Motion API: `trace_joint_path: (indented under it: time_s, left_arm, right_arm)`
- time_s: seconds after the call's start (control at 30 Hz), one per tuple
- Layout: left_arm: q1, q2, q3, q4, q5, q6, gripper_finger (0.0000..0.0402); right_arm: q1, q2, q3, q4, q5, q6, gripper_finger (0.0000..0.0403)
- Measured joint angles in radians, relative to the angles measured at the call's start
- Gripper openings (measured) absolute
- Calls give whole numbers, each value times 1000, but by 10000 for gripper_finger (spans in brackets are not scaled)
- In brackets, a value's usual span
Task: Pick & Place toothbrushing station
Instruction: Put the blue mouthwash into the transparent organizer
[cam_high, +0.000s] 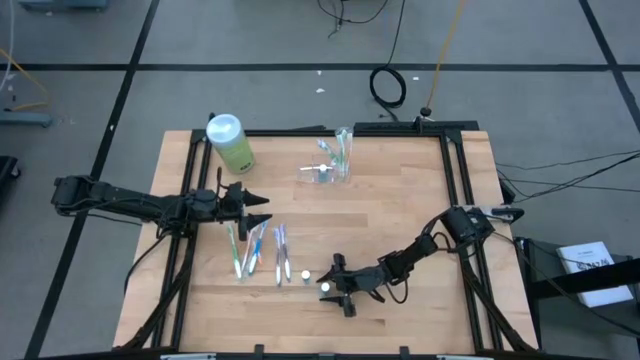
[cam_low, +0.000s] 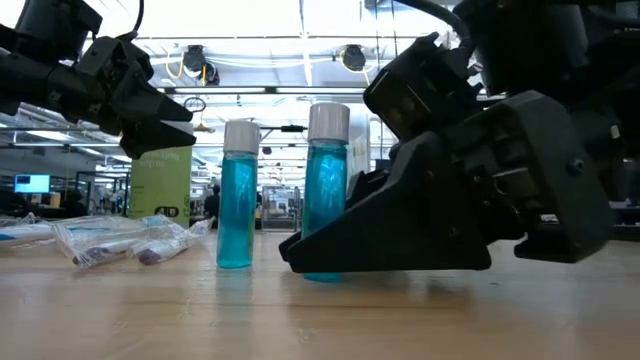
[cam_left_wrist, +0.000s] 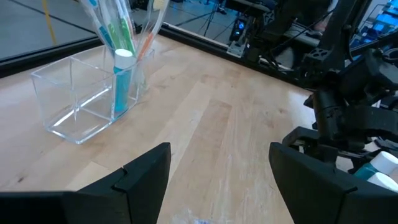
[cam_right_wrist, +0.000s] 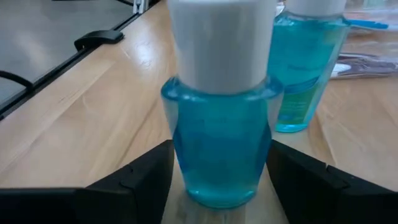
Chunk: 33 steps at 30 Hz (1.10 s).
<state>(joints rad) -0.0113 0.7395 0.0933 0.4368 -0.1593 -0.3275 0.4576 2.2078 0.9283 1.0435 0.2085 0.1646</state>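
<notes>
Closest to the low camera, the right gripper (cam_low: 300, 245) lies low on the pale, smooth-grained wooden table (cam_high: 400, 220), its 2 dark wedge-shaped fingers (cam_right_wrist: 134, 177) spread on either side of a small round bottle of blue liquid with a white cap (cam_right_wrist: 219, 118). The pads stand just beside the bottle's clear walls; whether they touch it cannot be told. A second blue bottle with a white cap (cam_low: 237, 195) stands upright just beside the first. Next to them lie several toothbrushes in crinkled clear wrappers (cam_high: 258, 250), side by side near the table's front.

Over the brushes hovers the left gripper (cam_high: 262, 203), its matte black fingers (cam_left_wrist: 140, 177) wide apart and holding nothing. Bare wood stretches ahead of it toward the back.

At the back, near the far edge, sits the toothbrushing station (cam_high: 328, 168), a see-through, hard plastic box with upright compartments; one end holds toothbrushes and a blue tube, the other compartments stand open. A light-green bottle with a white cap (cam_high: 230, 142) stands at the back left corner, well apart from the station. Black frame rails (cam_high: 458, 180) run along the table's sides.
</notes>
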Motion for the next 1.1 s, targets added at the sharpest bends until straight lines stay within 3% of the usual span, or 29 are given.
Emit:
trace_joint_path:
  time_s: [0.37, 0.7, 1.1]
  left_arm:
    - [0, 0, 0, 1, 0, -53, 280]
    - [0, 0, 0, 63, 0, -75, 280]
    - [-24, 49, 2, 256, 48, -32, 280]
  right_arm:
    - [0, 0, 0, 4, 0, -55, 124]
    - [0, -77, -4, -29, 7, -145, 125]
    - [-31, -275, -4, -270, 105, -310, 125]
